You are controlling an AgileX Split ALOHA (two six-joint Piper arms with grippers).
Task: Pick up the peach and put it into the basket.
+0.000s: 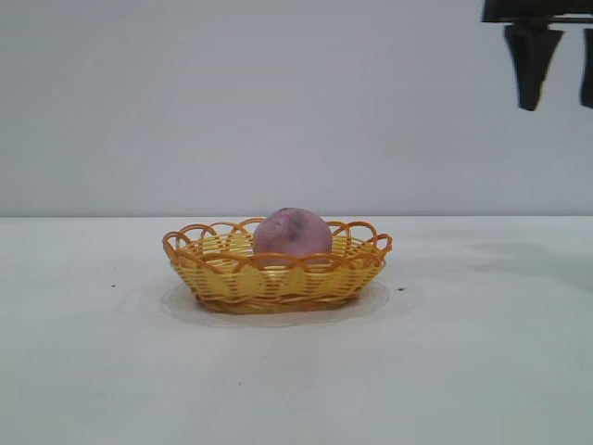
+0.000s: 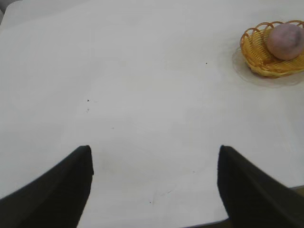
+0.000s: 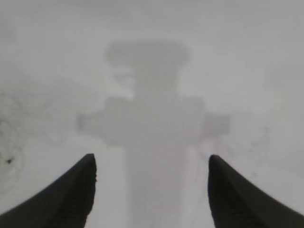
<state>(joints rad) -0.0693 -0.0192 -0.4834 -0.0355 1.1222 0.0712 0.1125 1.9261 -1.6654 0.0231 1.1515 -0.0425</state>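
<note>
Peach (image 1: 293, 232) in basket (image 1: 278, 278), right end effector (image 1: 560, 65) open and empty overhead, left end effector (image 2: 154, 185) open in wrist view only

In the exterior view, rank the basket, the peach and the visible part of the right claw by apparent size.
1. basket, the widest thing in view.
2. peach, lying inside it.
3. right claw, raised at the upper right corner; it is cropped by the frame and at an unclear depth, so this rank is unsure.

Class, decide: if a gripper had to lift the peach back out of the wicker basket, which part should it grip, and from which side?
Grip the peach across its rounded upper half, from above: the basket rim rings its lower part.
</note>
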